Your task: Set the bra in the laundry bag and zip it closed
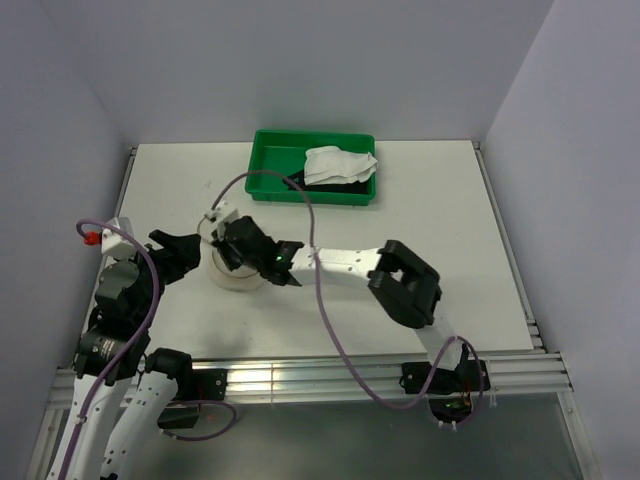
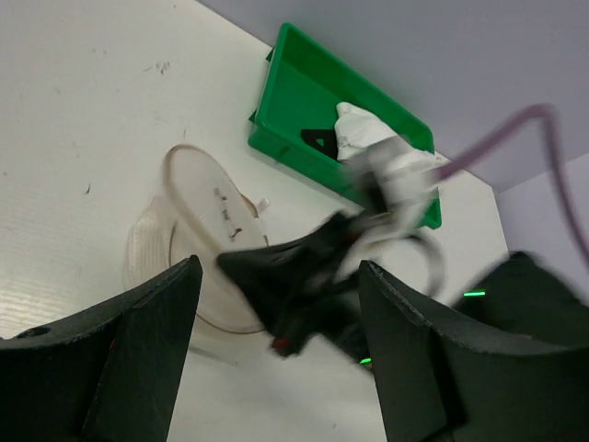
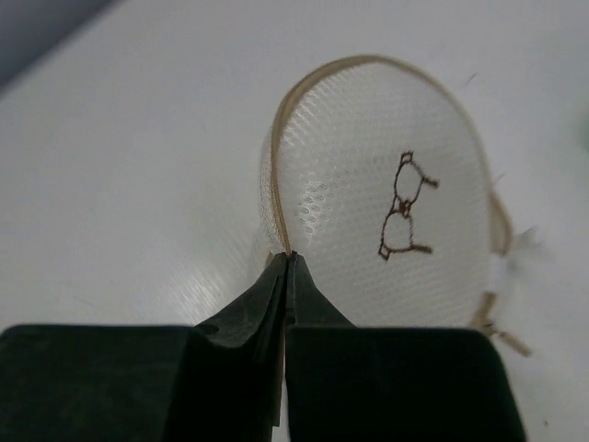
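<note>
The laundry bag (image 1: 236, 274), a small white mesh cylinder, sits on the table in front of the arms. Its round lid (image 3: 382, 198) is tilted up, with a small brown mark on the mesh. My right gripper (image 3: 288, 258) is shut on the lid's tan zip rim (image 3: 276, 184) and reaches in from the right (image 1: 229, 251). My left gripper (image 1: 190, 252) stands open just left of the bag with nothing between its fingers (image 2: 147, 341). The black bra (image 1: 352, 184) lies in the green tray, mostly under a white cloth.
The green tray (image 1: 268, 160) stands at the back of the table, with a crumpled white cloth (image 1: 338, 164) in its right half. A purple cable (image 1: 312, 262) loops over the right arm. The table's side rails and grey walls bound the area.
</note>
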Controlling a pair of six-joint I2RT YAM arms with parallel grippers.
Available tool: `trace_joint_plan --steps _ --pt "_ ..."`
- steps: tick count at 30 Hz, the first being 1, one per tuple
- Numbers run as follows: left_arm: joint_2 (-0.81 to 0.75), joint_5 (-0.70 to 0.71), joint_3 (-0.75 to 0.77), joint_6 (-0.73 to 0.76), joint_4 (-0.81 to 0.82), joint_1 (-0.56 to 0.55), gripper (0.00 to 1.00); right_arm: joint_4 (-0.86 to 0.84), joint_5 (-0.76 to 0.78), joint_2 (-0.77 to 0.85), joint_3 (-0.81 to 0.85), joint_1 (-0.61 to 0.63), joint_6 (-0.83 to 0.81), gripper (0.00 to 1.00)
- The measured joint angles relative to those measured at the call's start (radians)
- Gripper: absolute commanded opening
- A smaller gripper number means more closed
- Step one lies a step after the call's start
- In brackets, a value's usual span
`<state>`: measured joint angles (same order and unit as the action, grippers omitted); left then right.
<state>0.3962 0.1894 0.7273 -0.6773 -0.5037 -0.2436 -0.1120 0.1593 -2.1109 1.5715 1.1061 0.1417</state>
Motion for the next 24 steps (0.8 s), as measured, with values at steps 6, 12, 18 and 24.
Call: trace_joint_plan --steps 6,12,18,24 --pt "0.0 0.018 -0.005 -0.043 -0.045 0.0 0.67 -0.162 0.072 0.287 -0.193 -0.1 0.242 0.0" --pt "0.107 0.035 -0.04 -0.076 -0.063 0.0 0.68 -0.322 0.109 0.504 -0.466 -0.216 0.501 0.0" --pt "0.219 0.005 -0.146 -0.107 -0.017 0.0 0.68 -0.402 0.147 0.613 -0.795 -0.243 0.701 0.02" --pt "0.297 -0.021 -0.225 -0.138 0.078 0.0 0.67 -0.397 0.198 0.669 -0.985 -0.26 0.816 0.24"
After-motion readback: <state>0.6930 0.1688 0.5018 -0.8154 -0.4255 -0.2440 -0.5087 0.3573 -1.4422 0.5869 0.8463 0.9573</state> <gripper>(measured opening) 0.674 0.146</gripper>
